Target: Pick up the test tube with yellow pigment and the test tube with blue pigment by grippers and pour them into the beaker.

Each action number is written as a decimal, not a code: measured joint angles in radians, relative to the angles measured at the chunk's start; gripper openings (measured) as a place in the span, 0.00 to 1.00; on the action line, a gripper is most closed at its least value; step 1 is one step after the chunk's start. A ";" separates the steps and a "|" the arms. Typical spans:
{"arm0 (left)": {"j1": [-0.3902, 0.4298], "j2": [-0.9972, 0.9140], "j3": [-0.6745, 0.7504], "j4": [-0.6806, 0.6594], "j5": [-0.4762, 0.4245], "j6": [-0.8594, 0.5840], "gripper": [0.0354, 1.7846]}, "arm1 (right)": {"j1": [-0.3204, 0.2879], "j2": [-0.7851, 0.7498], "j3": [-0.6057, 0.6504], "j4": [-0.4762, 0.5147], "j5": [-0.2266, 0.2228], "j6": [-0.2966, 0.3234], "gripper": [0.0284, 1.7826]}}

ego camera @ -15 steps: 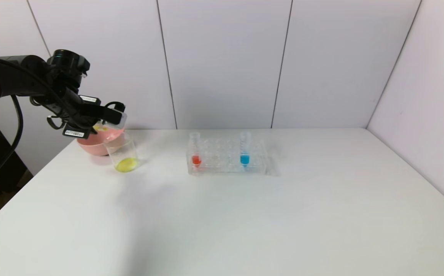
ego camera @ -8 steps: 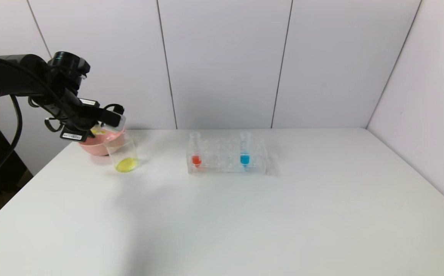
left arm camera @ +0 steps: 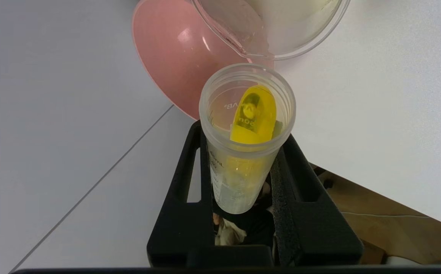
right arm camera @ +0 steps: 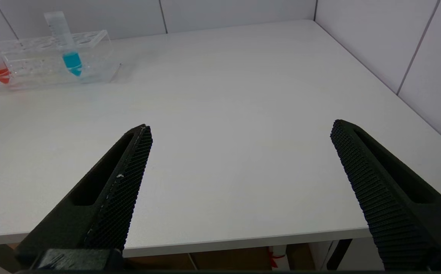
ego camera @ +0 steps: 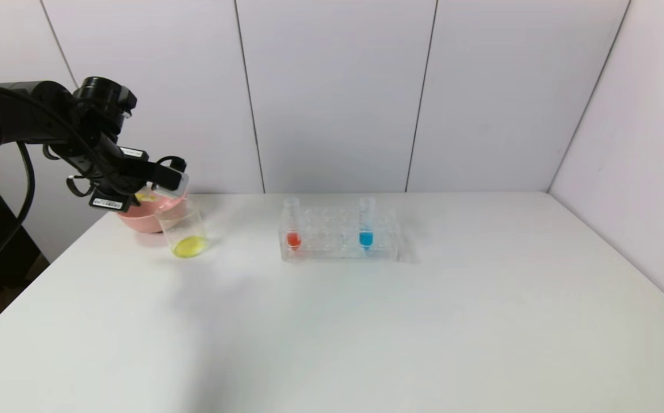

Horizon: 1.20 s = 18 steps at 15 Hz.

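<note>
Yellow tube (left arm camera: 248, 152) is clamped in the left gripper (left arm camera: 243, 179), tipped above the beaker (ego camera: 186, 232), which already holds yellow liquid. Blue tube (ego camera: 366, 223) stands untouched in the rack (ego camera: 338, 236), well right of the beaker. Right gripper (right arm camera: 239, 182) idles, fingers spread: fully open.

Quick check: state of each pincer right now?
Left pincer: shut on the test tube with yellow pigment, beside the beaker.
Right pincer: open, holding nothing, above the table.
</note>
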 joint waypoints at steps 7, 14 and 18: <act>-0.007 0.001 0.000 -0.001 0.054 0.006 0.24 | 0.000 0.000 0.000 0.000 0.000 0.000 0.96; -0.018 0.004 0.000 -0.015 0.084 0.005 0.24 | 0.000 0.000 0.000 0.000 0.000 0.000 0.96; -0.020 0.006 0.000 -0.016 0.095 0.004 0.24 | 0.000 0.000 0.000 0.000 0.000 0.000 0.96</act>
